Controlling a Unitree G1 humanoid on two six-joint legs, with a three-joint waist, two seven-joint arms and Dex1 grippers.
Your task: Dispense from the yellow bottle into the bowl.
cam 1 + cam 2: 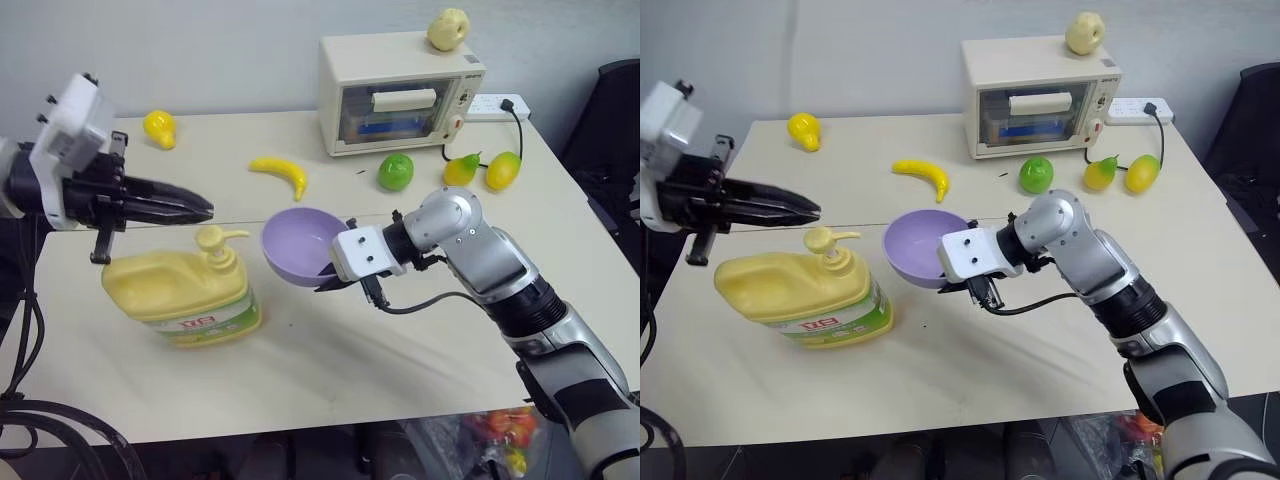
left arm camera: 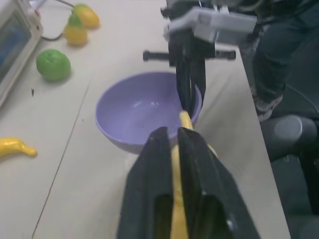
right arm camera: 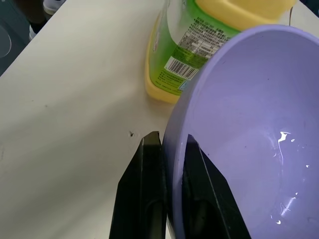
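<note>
The yellow bottle [image 1: 180, 292] stands on the table [image 1: 330, 370] at the left, its pump top [image 1: 213, 240] pointing right. My left gripper [image 1: 205, 211] hovers just above the pump top, shut and empty, pointing right. The lavender bowl [image 1: 300, 240] is held off the table and tilted, right beside the pump spout. My right gripper [image 1: 335, 279] is shut on the bowl's near rim, one finger inside and one outside [image 3: 149, 149]. In the left wrist view the bowl [image 2: 139, 107] lies just past my shut fingertips [image 2: 157, 134], with the pump's yellow showing between the fingers.
A small toaster oven [image 1: 400, 90] stands at the back with a yellow fruit [image 1: 447, 28] on top. A banana [image 1: 280, 172], a green fruit [image 1: 395, 171], two yellow-green fruits [image 1: 482, 169] and a yellow pear [image 1: 160, 128] lie on the far half of the table.
</note>
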